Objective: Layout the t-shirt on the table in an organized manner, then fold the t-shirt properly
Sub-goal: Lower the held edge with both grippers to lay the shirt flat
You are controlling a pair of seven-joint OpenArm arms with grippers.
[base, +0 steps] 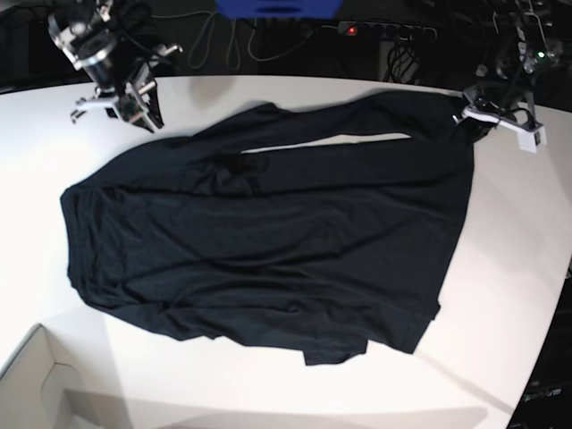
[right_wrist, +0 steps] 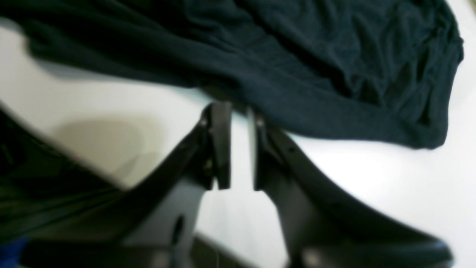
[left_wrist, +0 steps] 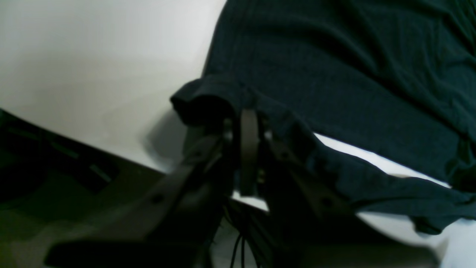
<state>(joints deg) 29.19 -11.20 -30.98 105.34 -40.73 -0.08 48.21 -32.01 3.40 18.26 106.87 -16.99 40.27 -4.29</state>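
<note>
One t-shirt (base: 268, 241), one table (base: 500, 295), two grippers, one cardboard box corner (base: 45, 393) at the near left of the base view. The black shirt lies spread and wrinkly across the middle of the white table, its far edge doubled into a long folded band with a sliver of table showing through the gap. Left gripper (left_wrist: 248, 130) has its fingers pressed together, pinching the shirt's hem at a corner; the left wrist view shows cloth bunched over the fingertips and lifted off the table (left_wrist: 93, 74), which the base view only hints at, at the far right edge (base: 478, 112). Right gripper (right_wrist: 238, 119) has fingers slightly apart with table visible between them, nothing held; in the right wrist view the shirt (right_wrist: 297, 67) edge lies just past the tips, contact unclear through blur. The base view alone shows that gripper (base: 138, 103) near the far left corner, just beside the cloth.
</note>
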